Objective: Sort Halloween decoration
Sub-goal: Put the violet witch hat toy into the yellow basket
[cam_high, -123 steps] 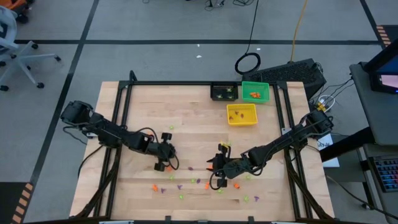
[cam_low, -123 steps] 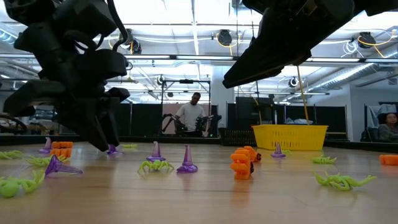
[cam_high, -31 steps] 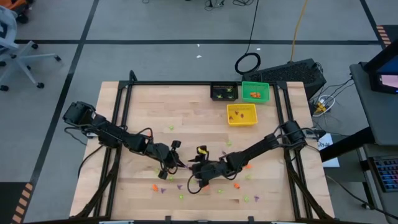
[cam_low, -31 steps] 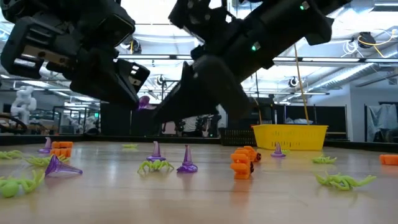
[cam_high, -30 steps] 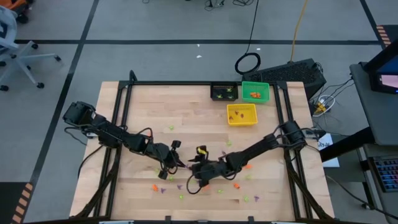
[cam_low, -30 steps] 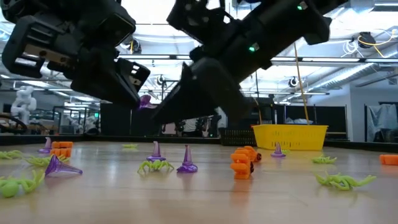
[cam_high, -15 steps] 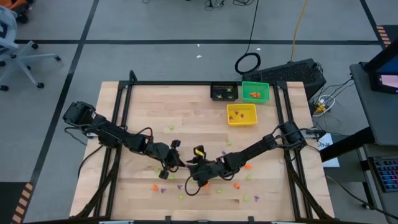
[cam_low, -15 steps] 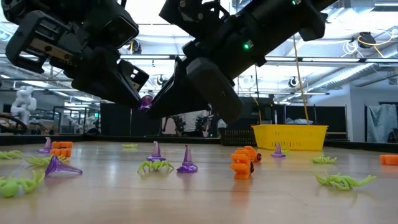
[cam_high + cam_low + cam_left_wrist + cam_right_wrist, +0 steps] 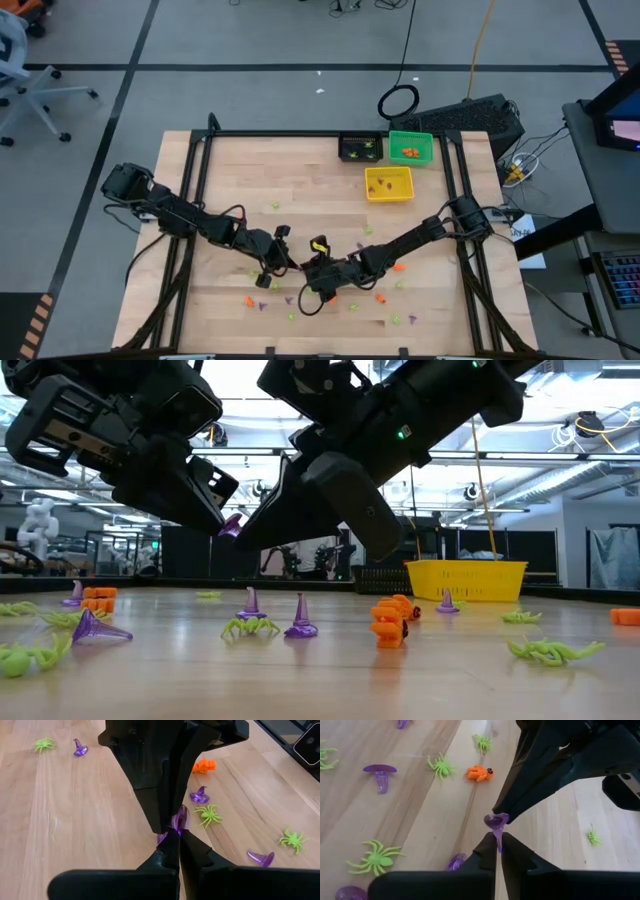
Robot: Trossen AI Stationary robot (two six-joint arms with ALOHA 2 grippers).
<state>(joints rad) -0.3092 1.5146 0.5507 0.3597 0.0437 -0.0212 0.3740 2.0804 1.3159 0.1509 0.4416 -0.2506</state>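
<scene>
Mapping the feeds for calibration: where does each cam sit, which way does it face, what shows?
High: overhead, straight down on table; both arms, three bins.
Low: tabletop height, level toward the room; both grippers overhead, yellow bin.
Left wrist: past left gripper, facing right gripper.
Right wrist: past right gripper, facing left gripper.
Shared: both wrist views show the purple hat pinched between both shut grippers.

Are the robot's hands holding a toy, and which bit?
Yes, both fingers pinch one purple hat: the right gripper holds its point, the left gripper its brim.
</scene>
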